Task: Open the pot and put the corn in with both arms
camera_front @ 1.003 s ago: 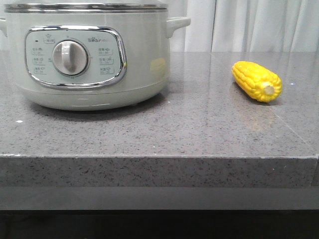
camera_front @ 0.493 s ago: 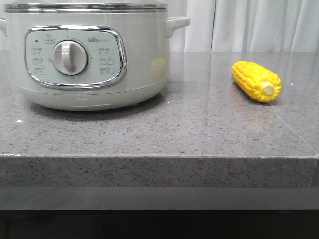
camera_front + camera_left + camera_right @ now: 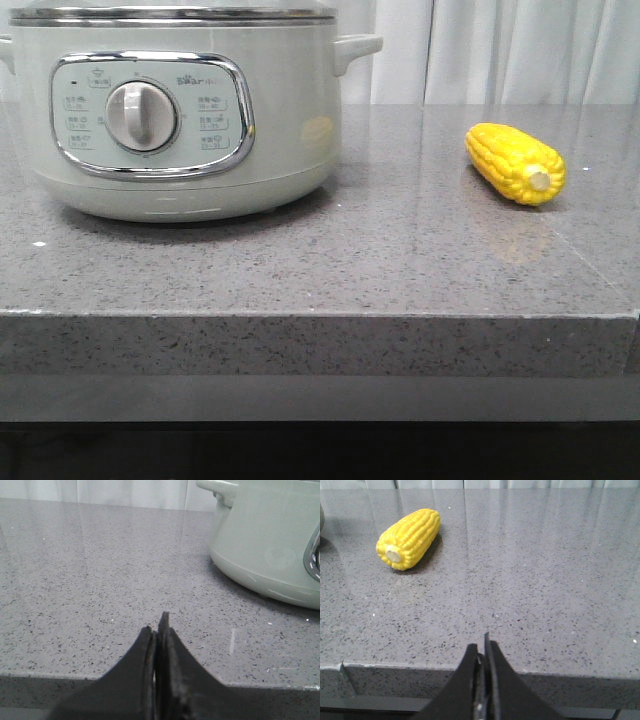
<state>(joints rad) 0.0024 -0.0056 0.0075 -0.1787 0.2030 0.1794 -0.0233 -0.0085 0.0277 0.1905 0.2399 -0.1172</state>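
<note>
The pale grey-green pot (image 3: 180,120) stands at the table's left with its steel-rimmed lid (image 3: 170,14) on; its wall and one side handle also show in the left wrist view (image 3: 265,540). The yellow corn (image 3: 514,162) lies on the grey stone table at the right, stub end toward the front; it also shows in the right wrist view (image 3: 410,538). My left gripper (image 3: 159,625) is shut and empty at the table's front edge, short of the pot. My right gripper (image 3: 483,645) is shut and empty at the front edge, well short of the corn. Neither gripper shows in the front view.
The speckled grey stone table (image 3: 400,260) has a thick front edge (image 3: 320,345). White curtains (image 3: 500,50) hang behind it. The pot's chrome-framed control panel with its round dial (image 3: 140,115) faces the front.
</note>
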